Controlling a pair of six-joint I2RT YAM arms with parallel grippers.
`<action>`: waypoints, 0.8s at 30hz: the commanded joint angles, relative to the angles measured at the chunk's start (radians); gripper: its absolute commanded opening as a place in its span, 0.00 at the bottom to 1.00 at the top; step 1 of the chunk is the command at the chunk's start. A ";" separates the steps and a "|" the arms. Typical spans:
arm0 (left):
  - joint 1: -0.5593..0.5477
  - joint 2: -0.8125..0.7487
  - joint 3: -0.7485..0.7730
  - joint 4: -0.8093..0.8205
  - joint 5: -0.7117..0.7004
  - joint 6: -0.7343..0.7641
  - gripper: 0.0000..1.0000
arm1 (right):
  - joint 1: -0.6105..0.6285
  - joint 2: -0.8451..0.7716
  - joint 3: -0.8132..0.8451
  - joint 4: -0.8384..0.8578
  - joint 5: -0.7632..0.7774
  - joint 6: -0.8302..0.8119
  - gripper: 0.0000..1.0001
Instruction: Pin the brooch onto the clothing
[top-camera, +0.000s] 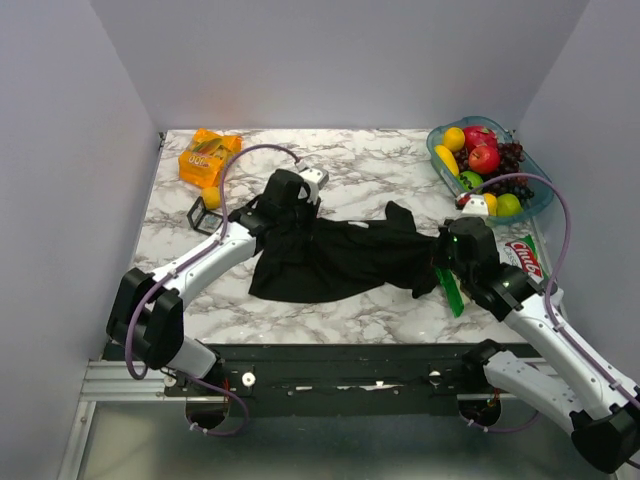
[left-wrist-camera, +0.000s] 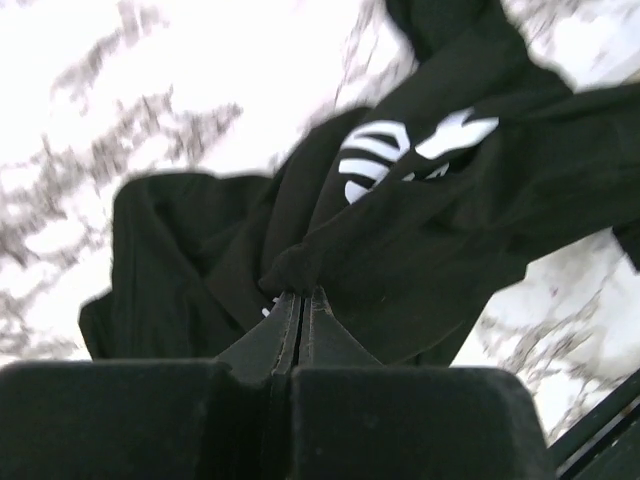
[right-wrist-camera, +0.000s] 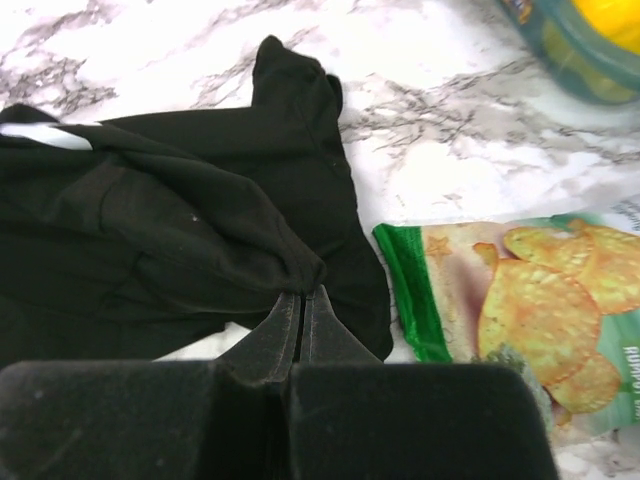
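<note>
The black T-shirt lies crumpled across the middle of the marble table. Part of its white print shows in the left wrist view. My left gripper is shut, pinching a fold of the shirt at its left end. My right gripper is shut, pinching a bunched fold of the shirt at its right end. The cloth hangs stretched between the two grippers. The brooch is not in view.
A teal bowl of fruit stands at the back right. A green chip bag lies by the right gripper. An orange snack pack, a small orange ball and a black wire-frame cube are at the back left.
</note>
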 joint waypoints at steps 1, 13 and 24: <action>-0.007 0.012 -0.147 -0.035 0.002 0.025 0.00 | -0.004 0.025 -0.015 0.043 -0.069 0.024 0.01; -0.014 0.200 -0.058 -0.098 0.002 0.004 0.32 | -0.004 0.017 -0.075 0.040 -0.078 0.049 0.03; -0.014 0.180 -0.069 -0.129 -0.113 0.001 0.56 | -0.004 0.039 -0.071 0.040 -0.077 0.049 0.05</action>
